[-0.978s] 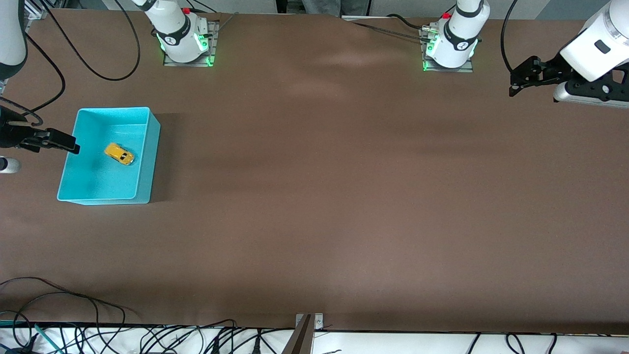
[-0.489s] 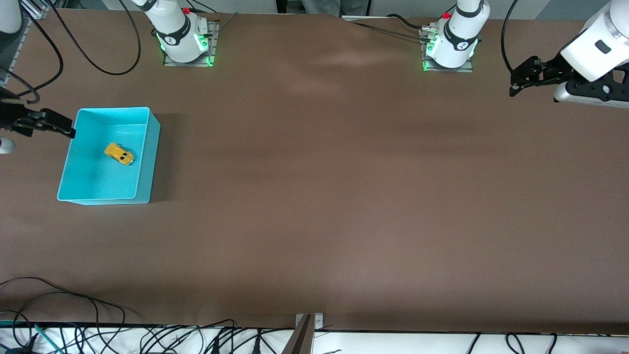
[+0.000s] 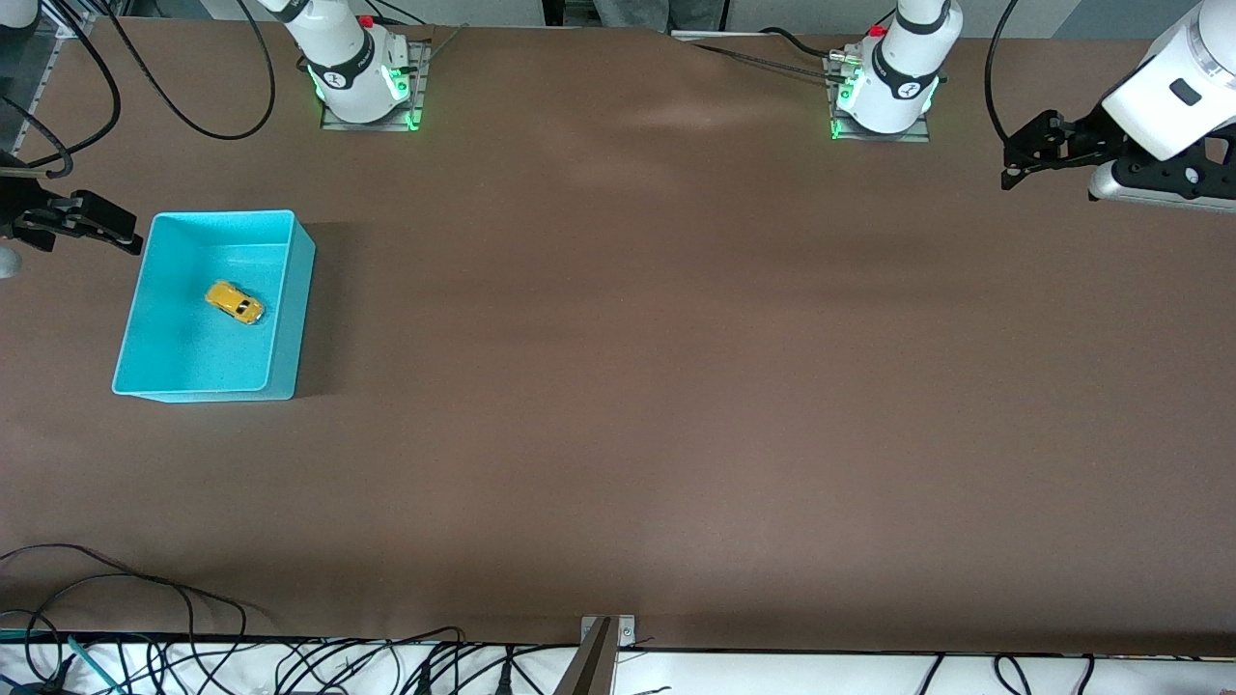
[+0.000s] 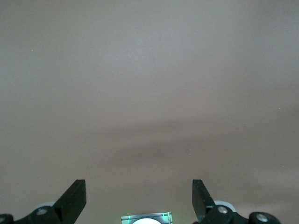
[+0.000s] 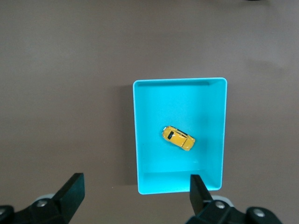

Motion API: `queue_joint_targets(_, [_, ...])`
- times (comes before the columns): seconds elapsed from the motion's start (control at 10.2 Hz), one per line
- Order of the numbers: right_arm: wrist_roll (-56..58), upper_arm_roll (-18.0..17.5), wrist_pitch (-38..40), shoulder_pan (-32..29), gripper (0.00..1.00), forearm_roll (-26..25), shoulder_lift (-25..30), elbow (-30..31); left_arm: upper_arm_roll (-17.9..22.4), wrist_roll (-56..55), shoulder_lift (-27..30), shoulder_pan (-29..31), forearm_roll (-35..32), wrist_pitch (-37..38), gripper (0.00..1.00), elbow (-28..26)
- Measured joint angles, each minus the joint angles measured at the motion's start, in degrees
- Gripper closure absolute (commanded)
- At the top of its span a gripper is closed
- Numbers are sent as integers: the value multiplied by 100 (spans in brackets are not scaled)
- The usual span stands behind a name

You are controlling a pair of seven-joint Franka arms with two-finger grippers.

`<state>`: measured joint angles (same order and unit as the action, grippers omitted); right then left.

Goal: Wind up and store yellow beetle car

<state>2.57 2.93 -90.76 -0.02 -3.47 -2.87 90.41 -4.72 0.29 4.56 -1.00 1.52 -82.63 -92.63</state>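
The yellow beetle car [image 3: 234,302] lies on the floor of the turquoise bin [image 3: 301,299] near the right arm's end of the table. In the right wrist view the car [image 5: 178,138] sits mid-bin [image 5: 180,81], seen from high above. My right gripper [image 3: 126,230] is open and empty, up in the air just outside the bin's corner; its fingers also show in its own wrist view [image 5: 135,191]. My left gripper [image 3: 1007,164] is open and empty and waits over bare table at the left arm's end; it shows in its wrist view [image 4: 138,196].
The two arm bases [image 3: 362,77] [image 3: 884,87] stand along the table's edge farthest from the front camera. Loose cables [image 3: 193,656] and a metal bracket [image 3: 603,637] lie at the nearest edge. Brown table surface spreads between the bin and the left arm.
My right gripper has moved off the bin's rim, toward the robots' side of the table, and now hangs outside the bin's corner. The car, the bin and the left arm have not moved.
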Motion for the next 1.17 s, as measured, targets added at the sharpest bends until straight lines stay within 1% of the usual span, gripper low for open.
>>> queue_joint_targets(0.39, [-28,0,-68,1,0,0,-40,0,0,-4,0,2,0,0,0,0])
queue_joint_targets(0.59, [-250,-1,-221,7,0,112,-59,0,0,-4,0,4,0,0,0,0])
queue_joint_targets(1.17, [-356,-33,-225,86,0,155,-65,6,0,-5,0,5,0,0,0,0])
